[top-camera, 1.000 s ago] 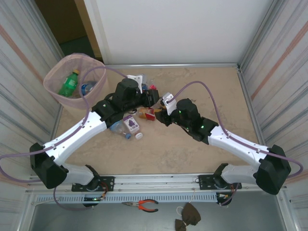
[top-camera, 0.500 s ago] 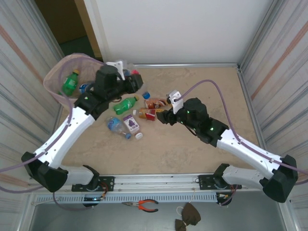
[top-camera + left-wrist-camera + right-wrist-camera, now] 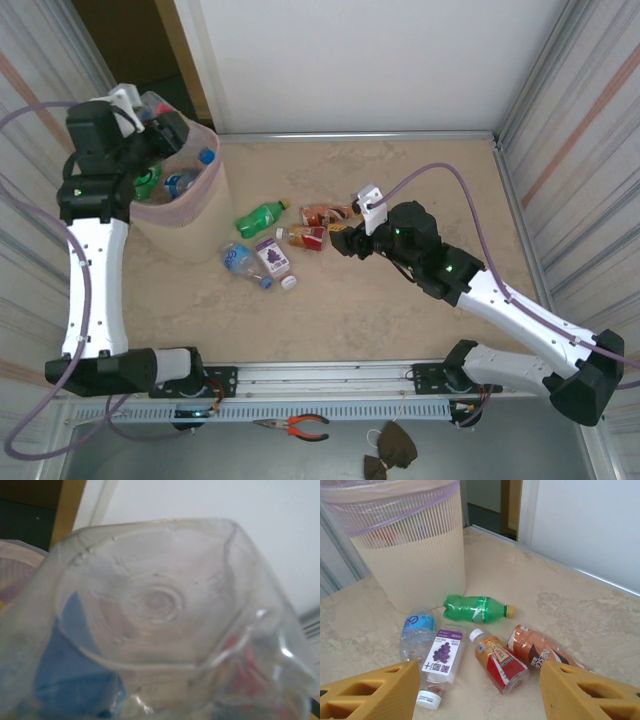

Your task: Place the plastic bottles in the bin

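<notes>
Over the tall beige, pink-lined bin [image 3: 190, 210], our left jaws grip a clear plastic bottle [image 3: 160, 605]; the wrist view gives its moulded base and blue label. Our right jaws stand open near five bottles [image 3: 502, 662] lying on the counter [image 3: 600, 625], among them a green plastic bottle [image 3: 476, 608].

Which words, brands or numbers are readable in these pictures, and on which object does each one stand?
"NESC", as far as it shows, the rest turned away: brown bottle.
"葡萄汁", below a grape picture: purple-label bottle.
Print too small to read: green bottle, red-label bottle, blue-label bottle.
Label blurred: clear bottle close to the left wrist camera.
</notes>
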{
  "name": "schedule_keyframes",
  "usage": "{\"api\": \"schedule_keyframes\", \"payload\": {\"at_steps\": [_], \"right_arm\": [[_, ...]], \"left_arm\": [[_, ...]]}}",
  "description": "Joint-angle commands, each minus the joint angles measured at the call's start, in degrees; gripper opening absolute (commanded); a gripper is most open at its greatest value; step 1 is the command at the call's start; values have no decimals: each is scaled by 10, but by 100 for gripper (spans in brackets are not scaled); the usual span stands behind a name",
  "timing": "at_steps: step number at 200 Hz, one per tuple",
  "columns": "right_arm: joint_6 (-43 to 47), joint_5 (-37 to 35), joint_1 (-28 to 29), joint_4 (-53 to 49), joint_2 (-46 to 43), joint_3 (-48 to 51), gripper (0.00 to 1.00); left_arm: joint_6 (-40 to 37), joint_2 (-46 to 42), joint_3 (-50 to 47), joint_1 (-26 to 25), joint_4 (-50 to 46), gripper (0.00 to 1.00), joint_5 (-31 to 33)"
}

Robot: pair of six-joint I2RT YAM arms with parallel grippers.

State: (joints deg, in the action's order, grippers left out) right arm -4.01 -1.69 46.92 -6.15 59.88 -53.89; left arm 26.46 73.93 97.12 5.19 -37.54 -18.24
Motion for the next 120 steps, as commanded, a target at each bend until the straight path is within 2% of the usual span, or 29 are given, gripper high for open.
{"api": "schedule_keyframes", "payload": {"at_steps": [1,32,57,86,120], "right_arm": [[3,1,4,-3,6,-27,64],[4,5,5,-7,13,-34,64],[3,8,6,-9,18,-36,64],[0,10,6,-5,26,-39,64],[-1,8,16,-4,35,-46,64]], "left_arm": [[-43,21,32,43,-63,43,-76],[-102,51,56,98,-125,44,-100],[-132,68,41,135,-140,44,-122],[-160,88,10,140,-132,45,-144],[-155,96,-56,140,-82,46,-169]]}}
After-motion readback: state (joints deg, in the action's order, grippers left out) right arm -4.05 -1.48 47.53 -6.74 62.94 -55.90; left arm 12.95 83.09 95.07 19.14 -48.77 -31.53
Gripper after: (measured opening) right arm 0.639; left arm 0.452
